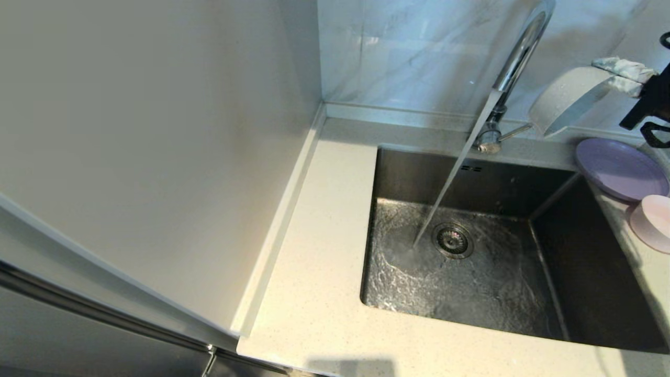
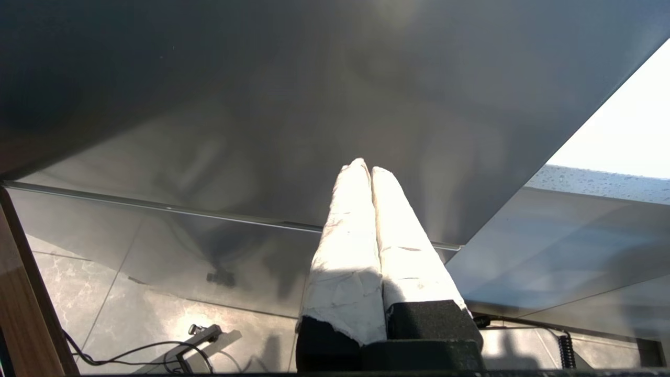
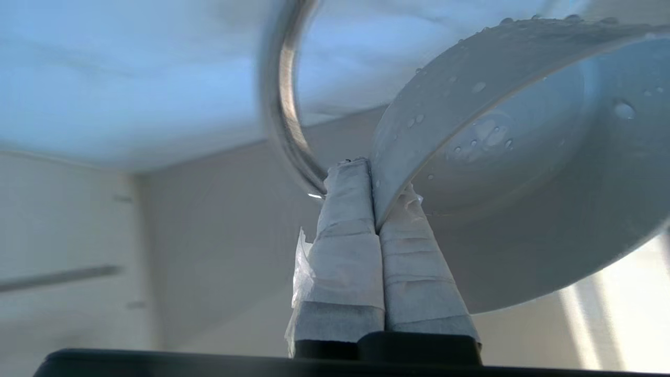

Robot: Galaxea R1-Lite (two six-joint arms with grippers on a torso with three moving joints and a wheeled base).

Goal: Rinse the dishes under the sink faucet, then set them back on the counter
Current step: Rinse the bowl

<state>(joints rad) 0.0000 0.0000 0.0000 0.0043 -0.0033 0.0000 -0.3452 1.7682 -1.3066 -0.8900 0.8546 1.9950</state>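
Water streams from the chrome faucet (image 1: 518,52) into the steel sink (image 1: 502,293) beside its drain strainer (image 1: 453,240). My right gripper (image 1: 623,73) is shut on the rim of a whitish bowl (image 1: 568,99), holding it tilted on edge in the air to the right of the faucet, above the sink's back right corner. In the right wrist view the wet bowl (image 3: 523,157) is pinched between the taped fingers (image 3: 348,220), with the faucet (image 3: 282,104) just beyond. A lilac plate (image 1: 620,167) and a pale pink bowl (image 1: 654,220) rest on the counter (image 1: 314,272) at right. My left gripper (image 2: 365,168) is shut and empty, parked low.
A tall pale cabinet side (image 1: 157,146) stands left of the counter. The grey-veined marble wall (image 1: 408,52) rises behind the sink. The left wrist view shows a dark cabinet front (image 2: 314,104) and tiled floor with a cable (image 2: 141,351).
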